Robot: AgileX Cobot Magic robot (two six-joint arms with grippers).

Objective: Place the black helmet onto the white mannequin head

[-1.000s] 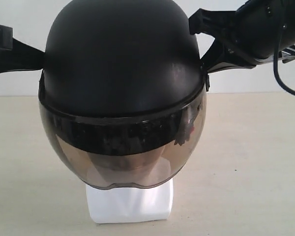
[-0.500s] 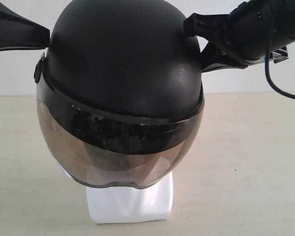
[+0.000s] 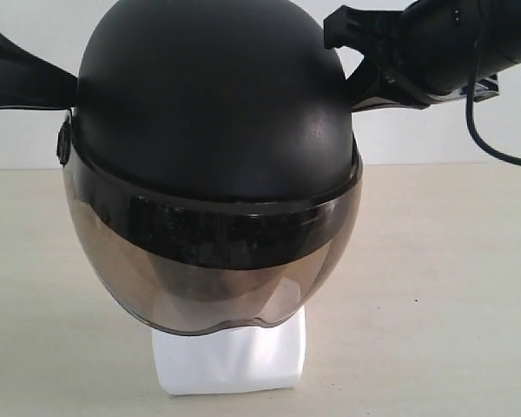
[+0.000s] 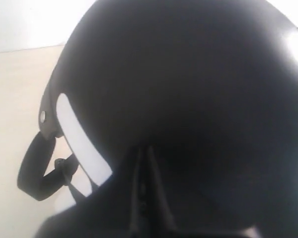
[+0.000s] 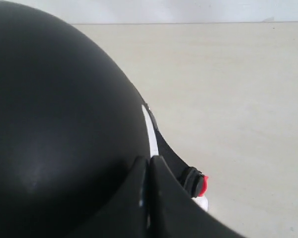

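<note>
The black helmet (image 3: pixel 213 113) sits over the white mannequin head, whose squarish base (image 3: pixel 230 358) shows below the smoky visor (image 3: pixel 208 278). Through the tint the face is only a dim shape. My left gripper (image 3: pixel 68 87) is shut, its tips against the helmet's left side; in the left wrist view its fingers (image 4: pixel 139 168) lie together on the dark shell (image 4: pixel 188 74). My right gripper (image 3: pixel 334 35) is shut too, its tips (image 5: pixel 149 161) touching the shell (image 5: pixel 49 109) at the upper right. A white sliver of the head (image 5: pixel 150 131) shows at the rim.
A beige tabletop (image 3: pixel 443 287) spreads around the base, with a white wall (image 3: pixel 417 139) behind. A black chin strap loop (image 4: pixel 32 168) hangs on one side. On the other side, the strap's red buckle (image 5: pixel 201 186) hangs below the rim. A cable (image 3: pixel 491 143) droops from the right arm.
The helmet has rocked and turned a little, so its left visor pivot now shows. The left gripper has moved up along the shell, and the right gripper has risen slightly.
</note>
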